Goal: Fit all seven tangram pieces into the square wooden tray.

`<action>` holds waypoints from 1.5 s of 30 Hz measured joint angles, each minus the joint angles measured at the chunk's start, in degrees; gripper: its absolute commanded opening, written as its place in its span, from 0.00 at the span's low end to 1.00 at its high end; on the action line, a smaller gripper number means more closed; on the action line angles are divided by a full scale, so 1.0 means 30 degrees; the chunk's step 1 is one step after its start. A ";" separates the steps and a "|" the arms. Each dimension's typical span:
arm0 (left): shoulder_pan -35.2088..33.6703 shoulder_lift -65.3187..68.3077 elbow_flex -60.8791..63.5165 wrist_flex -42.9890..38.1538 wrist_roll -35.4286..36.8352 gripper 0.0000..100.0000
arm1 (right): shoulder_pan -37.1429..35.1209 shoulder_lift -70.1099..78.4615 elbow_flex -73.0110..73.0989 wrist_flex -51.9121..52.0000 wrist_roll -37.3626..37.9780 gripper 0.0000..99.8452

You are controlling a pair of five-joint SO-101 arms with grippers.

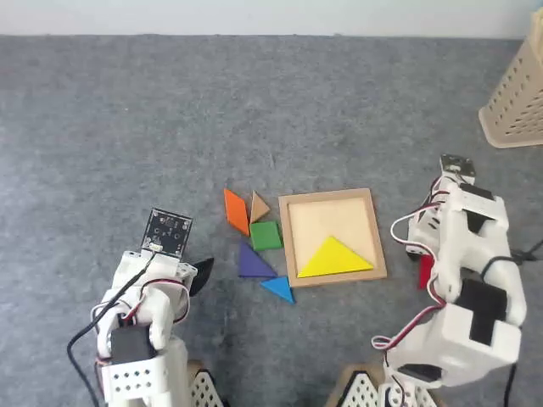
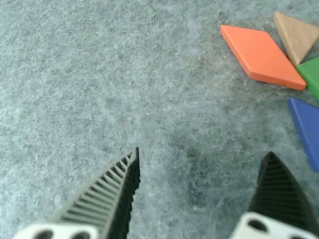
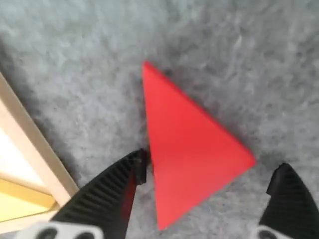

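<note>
The square wooden tray (image 1: 327,196) lies just right of centre in the high view on the grey felt-covered table (image 1: 127,127). A large yellow triangle piece (image 1: 333,258) sits flat in its lower part. Clustered left of the tray lie an orange parallelogram piece (image 1: 236,211), a tan triangle piece (image 1: 258,206), a green square piece (image 1: 265,235), a dark blue triangle piece (image 1: 253,262) and a light blue triangle piece (image 1: 279,288). A red triangle piece (image 3: 187,144) lies right of the tray, between the spread fingers of the right tool (image 3: 213,160). The left tool (image 2: 203,154), at lower left, gapes over bare table.

Triangle (image 1: 333,257) in tray (image 1: 327,196); 5 pcs (image 1: 265,235) leftward.
</note>
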 measured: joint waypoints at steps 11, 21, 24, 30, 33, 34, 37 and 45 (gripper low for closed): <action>0.0000 0.0000 0.0000 0.0000 0.0000 0.35 | 0.0147 0.0029 -0.0059 -0.0586 0.0029 0.26; 0.0000 0.0000 0.0000 0.0000 0.0000 0.35 | 0.0117 0.0117 -0.0967 0.0088 0.2989 0.37; 0.0000 0.0000 0.0000 0.0000 0.0000 0.35 | 0.0117 0.0117 -0.1026 0.0088 0.3165 0.36; 0.0000 0.0000 0.0000 0.0000 0.0000 0.35 | 0.0117 0.0117 -0.1026 0.0088 0.3223 0.24; 0.0000 0.0000 0.0000 0.0000 0.0000 0.35 | 0.0117 0.0117 -0.1026 0.0088 0.3223 0.22; 0.0000 0.0000 0.0000 0.0000 0.0000 0.35 | 0.0117 0.0117 -0.1026 0.0088 0.3223 0.22; 0.0000 0.0000 0.0000 0.0000 0.0000 0.35 | 0.0117 0.0117 -0.1026 0.0088 0.3223 0.22; 0.0000 0.0000 0.0000 0.0000 0.0000 0.35 | 0.0117 0.0117 -0.1026 0.0088 0.3048 0.17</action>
